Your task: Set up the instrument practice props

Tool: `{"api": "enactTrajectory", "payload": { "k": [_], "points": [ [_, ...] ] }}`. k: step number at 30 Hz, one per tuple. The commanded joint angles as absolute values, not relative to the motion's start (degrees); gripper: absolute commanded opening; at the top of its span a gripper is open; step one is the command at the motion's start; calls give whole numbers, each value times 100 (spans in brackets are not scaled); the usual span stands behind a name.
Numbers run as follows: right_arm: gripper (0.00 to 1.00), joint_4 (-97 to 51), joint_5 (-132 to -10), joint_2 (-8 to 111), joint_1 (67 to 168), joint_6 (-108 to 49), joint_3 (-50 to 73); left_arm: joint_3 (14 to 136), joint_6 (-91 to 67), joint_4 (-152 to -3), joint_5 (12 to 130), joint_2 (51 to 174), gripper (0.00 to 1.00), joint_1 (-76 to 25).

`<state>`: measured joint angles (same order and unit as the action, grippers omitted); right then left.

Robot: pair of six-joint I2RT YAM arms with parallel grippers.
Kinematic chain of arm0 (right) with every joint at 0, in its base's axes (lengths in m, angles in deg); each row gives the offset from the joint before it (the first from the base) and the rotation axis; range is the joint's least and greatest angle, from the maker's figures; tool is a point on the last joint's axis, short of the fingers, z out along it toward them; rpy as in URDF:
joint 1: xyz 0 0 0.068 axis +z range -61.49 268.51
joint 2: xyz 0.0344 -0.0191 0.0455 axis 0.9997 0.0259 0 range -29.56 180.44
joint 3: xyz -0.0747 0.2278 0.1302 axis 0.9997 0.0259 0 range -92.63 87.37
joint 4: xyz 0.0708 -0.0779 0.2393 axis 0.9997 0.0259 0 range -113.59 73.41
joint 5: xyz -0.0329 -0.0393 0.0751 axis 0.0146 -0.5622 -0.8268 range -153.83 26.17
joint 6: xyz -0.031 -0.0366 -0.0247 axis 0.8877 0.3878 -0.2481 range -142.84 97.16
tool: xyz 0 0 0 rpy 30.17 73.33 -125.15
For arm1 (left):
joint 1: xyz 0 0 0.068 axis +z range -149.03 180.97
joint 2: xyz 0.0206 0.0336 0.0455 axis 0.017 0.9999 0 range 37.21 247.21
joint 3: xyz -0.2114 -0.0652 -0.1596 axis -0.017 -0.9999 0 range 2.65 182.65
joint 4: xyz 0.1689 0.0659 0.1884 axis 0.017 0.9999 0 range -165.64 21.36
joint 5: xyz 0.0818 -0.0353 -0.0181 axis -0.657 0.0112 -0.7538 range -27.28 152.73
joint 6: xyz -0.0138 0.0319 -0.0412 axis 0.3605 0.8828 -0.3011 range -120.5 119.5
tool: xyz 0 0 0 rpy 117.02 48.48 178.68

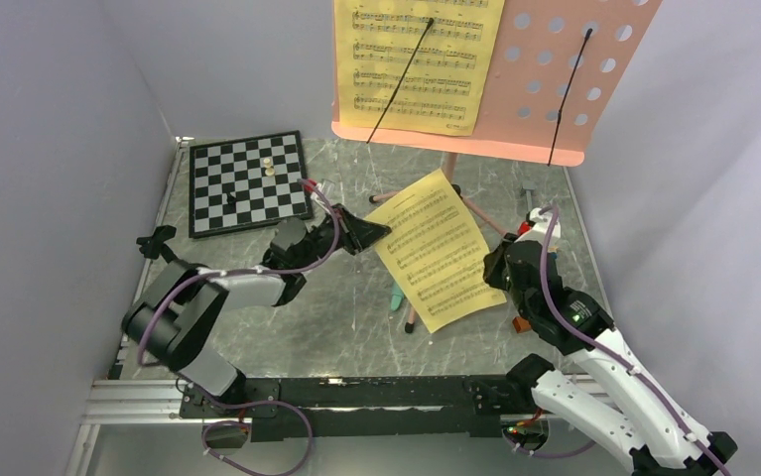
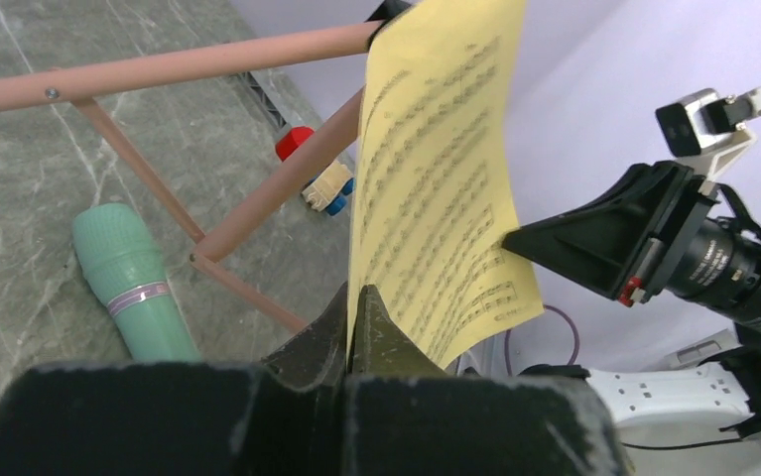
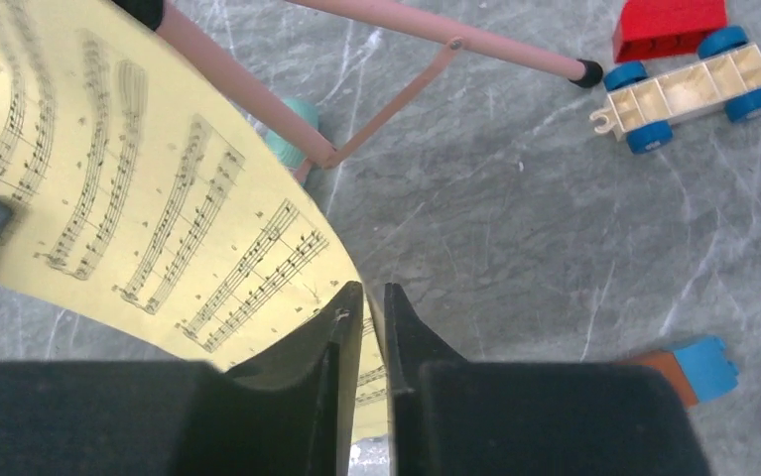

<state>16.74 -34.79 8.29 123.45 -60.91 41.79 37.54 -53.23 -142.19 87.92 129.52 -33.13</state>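
Yellow sheet point(image 1: 436, 253) aloft between the two arms
Left gripper point(image 1: 380, 230) clamped on its far-left corner; right gripper point(image 1: 491, 270) straddles its right edge — jaws a narrow slit apart — on the near side of the pink music stand point(image 1: 574, 99).

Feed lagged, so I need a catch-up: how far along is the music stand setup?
Done: one sheet sits on the pink stand behind a black wire. In hand: the second sheet, pinched by the left end effector, with the right end effector at its opposite edge. Left: place it on the stand's bare half; the mint microphone lies beneath.
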Motion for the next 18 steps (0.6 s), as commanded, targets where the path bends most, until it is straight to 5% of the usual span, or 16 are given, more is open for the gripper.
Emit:
{"api": "enactTrajectory", "payload": {
  "k": [1, 3, 6, 18],
  "points": [
    [31, 786, -3954, 584, 12323, -5472, 4275, 4146, -4296, -12436, 8918, 11744, 0, -3346],
    [51, 369, -4386, 417, 12326, -5040, 4340, 4482, -3504, -11037, 8870, 11153, 0, -3367],
    [67, -200, -5065, 223, 12323, -4453, 4416, 5084, -2095, -9100, 8879, 10417, 0, -3405],
    [85, -1596, -6865, 130, 12323, -3282, 4353, 7252, 1539, -3937, 9251, 9053, 0, -3593]
  ]
}}
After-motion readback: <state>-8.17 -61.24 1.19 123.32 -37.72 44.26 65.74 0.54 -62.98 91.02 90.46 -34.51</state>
